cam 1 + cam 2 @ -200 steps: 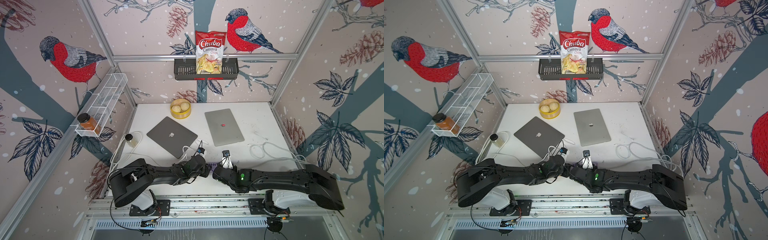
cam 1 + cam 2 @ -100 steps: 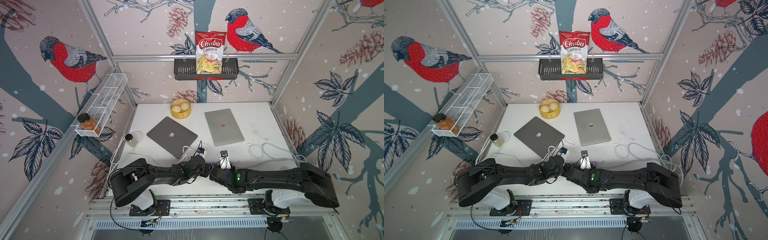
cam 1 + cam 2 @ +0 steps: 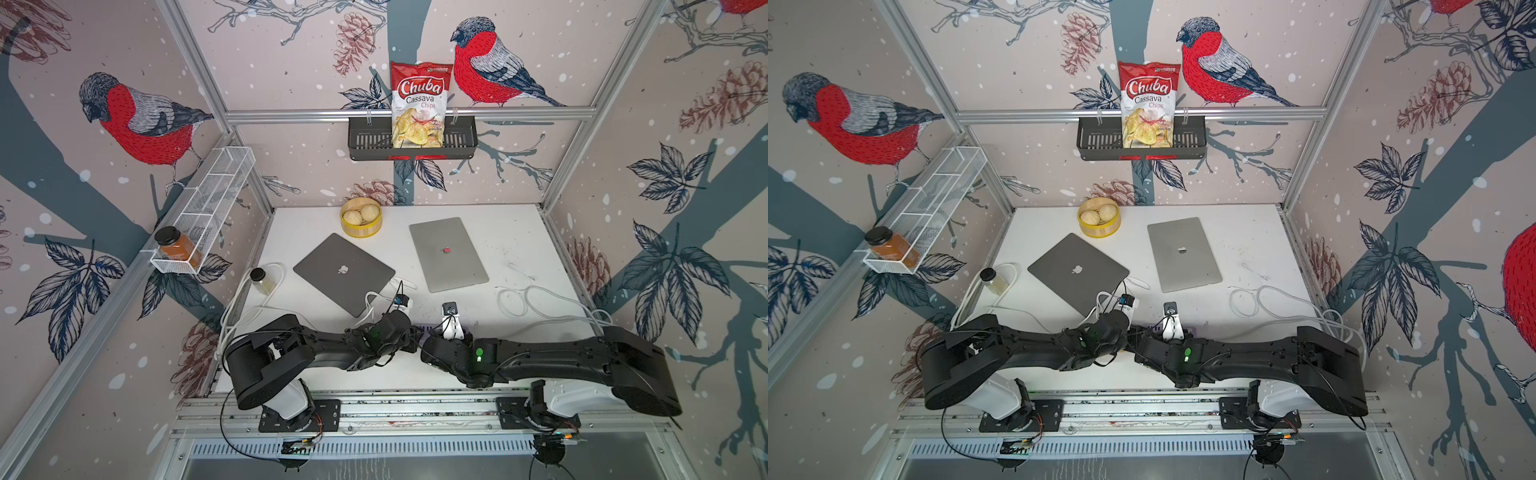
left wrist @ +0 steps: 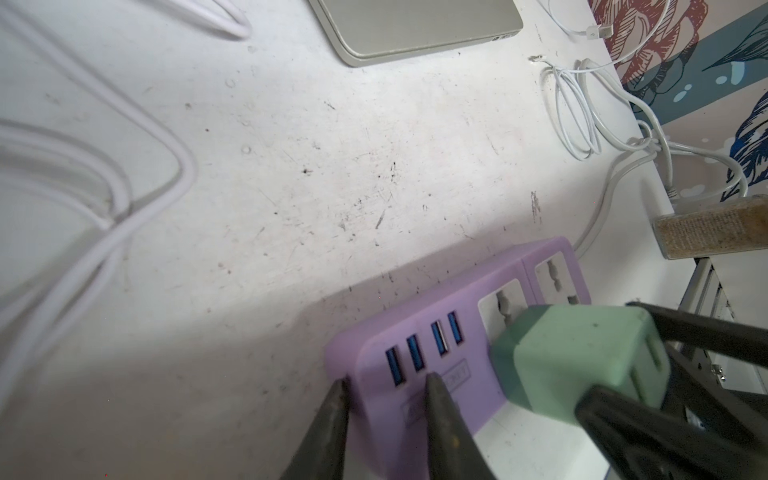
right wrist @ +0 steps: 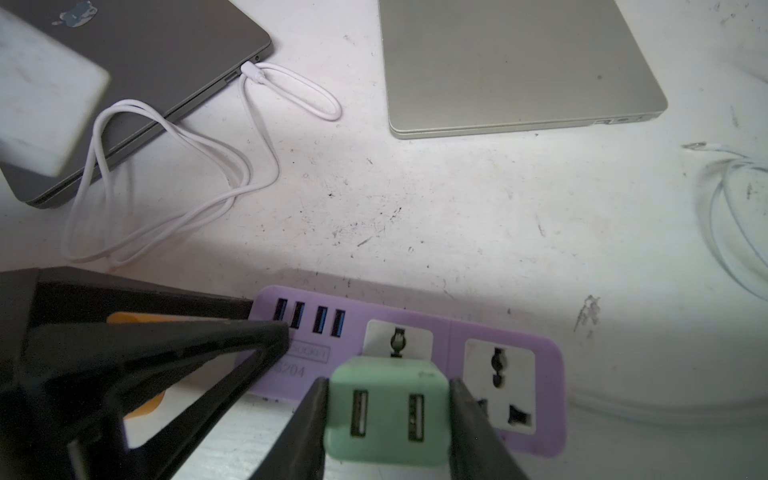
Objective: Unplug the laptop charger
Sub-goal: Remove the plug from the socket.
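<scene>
Robot lab test cell, going by what I see. An aluminium frame [image 3: 291, 114] boxes in the workspace, and wall panels carry printed bullfinch wallpaper [image 3: 141, 120] on three sides. My two black arms, left arm [image 3: 324, 353] and right arm [image 3: 561, 357], are mounted on a metal rail [image 3: 415, 409] at the front edge of a scuffed white tabletop [image 3: 511, 232]. Props look staged: chips bag [image 3: 419, 108] in a black basket [image 3: 365, 143], jar [image 3: 176, 247] in a white wire rack [image 3: 216, 183], bamboo steamer [image 3: 360, 230] of buns, dark grey laptop [image 3: 343, 272], silver laptop [image 3: 446, 253].
</scene>
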Tool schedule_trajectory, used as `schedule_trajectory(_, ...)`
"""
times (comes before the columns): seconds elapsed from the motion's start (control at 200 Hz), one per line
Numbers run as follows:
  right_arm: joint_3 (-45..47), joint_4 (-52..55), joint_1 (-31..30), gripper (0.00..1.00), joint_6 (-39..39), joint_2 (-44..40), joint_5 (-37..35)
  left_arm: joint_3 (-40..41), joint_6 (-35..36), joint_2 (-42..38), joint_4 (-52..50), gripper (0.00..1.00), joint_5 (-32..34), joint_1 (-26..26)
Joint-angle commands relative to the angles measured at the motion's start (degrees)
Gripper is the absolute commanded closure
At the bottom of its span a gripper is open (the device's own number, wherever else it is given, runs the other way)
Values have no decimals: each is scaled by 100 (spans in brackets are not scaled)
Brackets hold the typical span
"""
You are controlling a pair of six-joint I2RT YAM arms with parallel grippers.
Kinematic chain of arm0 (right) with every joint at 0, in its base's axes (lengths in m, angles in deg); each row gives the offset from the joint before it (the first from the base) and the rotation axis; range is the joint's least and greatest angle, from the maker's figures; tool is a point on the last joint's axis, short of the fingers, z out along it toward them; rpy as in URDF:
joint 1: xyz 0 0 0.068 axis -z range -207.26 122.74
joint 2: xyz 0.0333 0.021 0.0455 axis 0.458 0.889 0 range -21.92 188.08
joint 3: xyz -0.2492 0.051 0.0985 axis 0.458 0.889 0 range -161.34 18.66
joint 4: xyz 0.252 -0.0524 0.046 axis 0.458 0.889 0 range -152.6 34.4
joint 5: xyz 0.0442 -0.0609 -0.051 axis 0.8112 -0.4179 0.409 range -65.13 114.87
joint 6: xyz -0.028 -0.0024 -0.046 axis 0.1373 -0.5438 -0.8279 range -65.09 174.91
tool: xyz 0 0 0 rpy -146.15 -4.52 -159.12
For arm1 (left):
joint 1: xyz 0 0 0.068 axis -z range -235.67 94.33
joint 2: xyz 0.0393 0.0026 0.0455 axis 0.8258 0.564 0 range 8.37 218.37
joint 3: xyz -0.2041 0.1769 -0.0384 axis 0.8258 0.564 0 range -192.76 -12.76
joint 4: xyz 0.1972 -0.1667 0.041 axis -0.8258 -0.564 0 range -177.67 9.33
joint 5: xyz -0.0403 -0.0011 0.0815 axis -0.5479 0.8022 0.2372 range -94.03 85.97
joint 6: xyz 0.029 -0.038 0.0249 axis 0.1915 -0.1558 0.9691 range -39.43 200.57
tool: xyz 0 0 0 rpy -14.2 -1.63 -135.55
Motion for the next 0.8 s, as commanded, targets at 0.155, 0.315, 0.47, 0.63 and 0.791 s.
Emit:
schedule_trajectory(0.155,167,34,106,70,411,-305,81,32,73,134,-892,70,128,-1)
schedule_trajectory(0.315,249,-36,142,73,510,-452,114,23,75,213,-917,70,186,21)
schedule_trajectory(0.47,58,9,111,74,448,-288,114,-19,73,268,-1008,70,290,73)
schedule_trajectory(0.63,-443,472,-56,75,539,307,-128,-36,63,285,-1017,70,322,85)
schedule_trajectory(0.791,-703,768,-148,75,664,540,-282,-26,57,294,-1029,70,343,87)
